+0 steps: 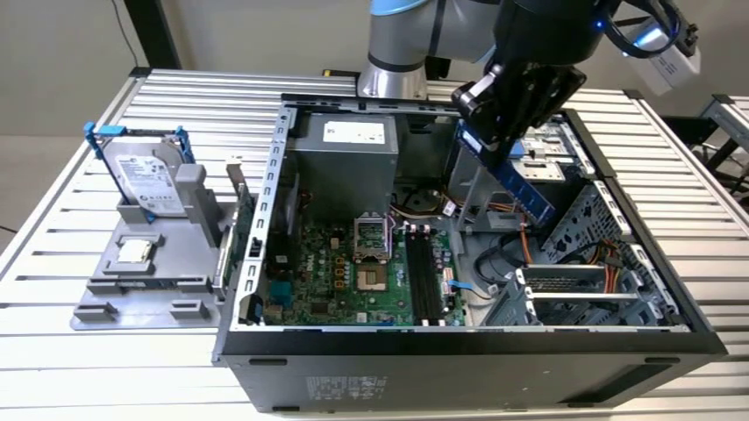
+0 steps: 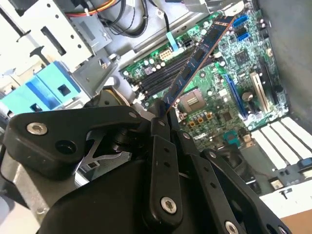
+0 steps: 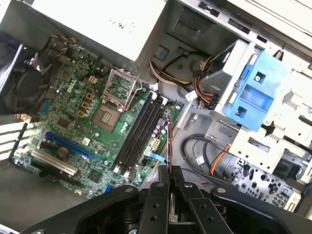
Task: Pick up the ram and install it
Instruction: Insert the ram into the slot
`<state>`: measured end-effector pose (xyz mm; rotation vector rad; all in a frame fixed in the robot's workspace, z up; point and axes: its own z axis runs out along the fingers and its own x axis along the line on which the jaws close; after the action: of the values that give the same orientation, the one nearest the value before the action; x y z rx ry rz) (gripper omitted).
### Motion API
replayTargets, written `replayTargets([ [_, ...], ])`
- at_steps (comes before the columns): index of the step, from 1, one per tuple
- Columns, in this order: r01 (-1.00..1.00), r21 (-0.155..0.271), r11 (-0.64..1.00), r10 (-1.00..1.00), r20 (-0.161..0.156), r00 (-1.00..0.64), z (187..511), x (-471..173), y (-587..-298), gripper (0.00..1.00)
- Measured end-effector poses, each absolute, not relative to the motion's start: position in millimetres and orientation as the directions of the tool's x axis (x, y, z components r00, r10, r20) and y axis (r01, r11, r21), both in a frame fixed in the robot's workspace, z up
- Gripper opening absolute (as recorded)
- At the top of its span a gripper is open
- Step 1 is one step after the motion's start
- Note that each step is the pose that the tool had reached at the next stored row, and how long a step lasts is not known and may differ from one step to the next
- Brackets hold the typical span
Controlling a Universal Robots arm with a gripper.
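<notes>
Bluish ram (image 1: 522, 186) hangs tilted above the open case (image 1: 468, 361), pinched near its middle in our end effector (image 1: 492, 136); we judge its slant could miss the black memory slots (image 1: 427, 274) and jam.

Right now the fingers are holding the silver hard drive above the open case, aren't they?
Not quite. The fingers are holding the ram, a thin blue stick, above the open case. The hard drive sits in its grey stand outside the case, as the exterior view shows.
</notes>
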<state>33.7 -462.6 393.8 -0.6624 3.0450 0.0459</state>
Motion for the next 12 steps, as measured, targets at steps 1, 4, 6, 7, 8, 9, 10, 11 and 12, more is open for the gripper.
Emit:
replayTargets([
  [1,-0.399,0.023,0.917,-0.398,-0.031,-0.917,393.8,33.7,-462.6,0.0],
  [4,-0.353,0.023,0.935,-0.352,-0.031,-0.936,393.7,33.7,-462.6,0.0],
  [6,-0.32,0.023,0.947,-0.319,-0.031,-0.947,393.7,33.7,-462.6,0.0],
  [7,-0.304,0.023,0.952,-0.303,-0.031,-0.952,393.7,33.7,-462.6,0.0],
  [8,-0.288,0.023,0.957,-0.287,-0.031,-0.957,393.7,33.7,-462.6,0.0],
  [9,-0.272,0.023,0.962,-0.271,-0.031,-0.962,393.6,33.7,-462.6,0.0],
  [10,-0.253,0.023,0.967,-0.252,-0.031,-0.967,393.6,33.7,-462.6,0.0],
  [11,-0.238,0.023,0.971,-0.237,-0.031,-0.971,393.6,33.7,-462.6,0.0],
  [12,-0.22,0.023,0.975,-0.22,-0.031,-0.975,393.6,33.7,-462.6,0.0],
])
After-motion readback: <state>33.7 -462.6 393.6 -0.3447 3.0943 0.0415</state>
